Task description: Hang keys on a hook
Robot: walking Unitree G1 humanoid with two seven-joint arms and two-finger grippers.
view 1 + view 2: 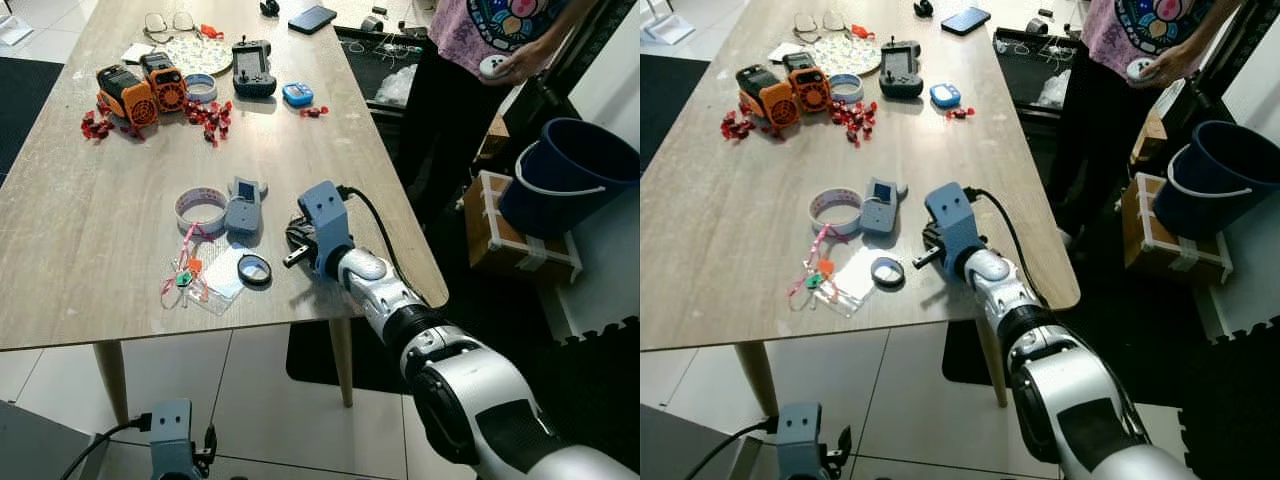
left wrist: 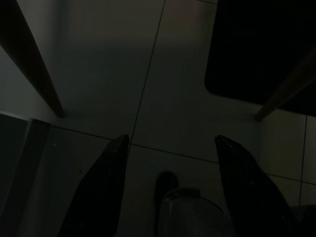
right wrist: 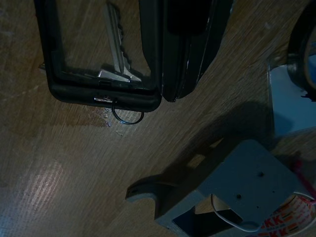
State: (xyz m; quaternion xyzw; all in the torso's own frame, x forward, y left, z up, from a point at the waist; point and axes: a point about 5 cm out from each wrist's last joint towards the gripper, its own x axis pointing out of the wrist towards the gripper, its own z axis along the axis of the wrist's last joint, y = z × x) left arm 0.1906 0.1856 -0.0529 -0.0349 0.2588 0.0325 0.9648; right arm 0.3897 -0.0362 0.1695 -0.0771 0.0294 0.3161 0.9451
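Wood-grain bench (image 1: 90,230) carries all the objects and occupies most of both eye views. A person (image 1: 470,60) stands at its far right corner, next to a dark blue bucket (image 1: 565,170) set on a box. The right arm reaches over the near right edge of the bench, with the right hand (image 3: 160,49) lowered onto the surface. In the right wrist view its fingers (image 3: 190,44) stand close together, low at the bench with the keys (image 3: 116,54) in a black frame beside them and the key ring (image 3: 127,114) protruding just past the fingertips. Whether the fingers actually clamp the keys cannot be determined.

The left hand (image 2: 168,190) hangs idle below the bench over the tiled floor, fingers spread wide and empty.

Nearby: a grey device (image 1: 243,208), a tape roll (image 1: 201,208).

Status: early stage. The keys are on the bench; grasp unconfirmed. Remaining: secure, lift, carry to a hook, hang
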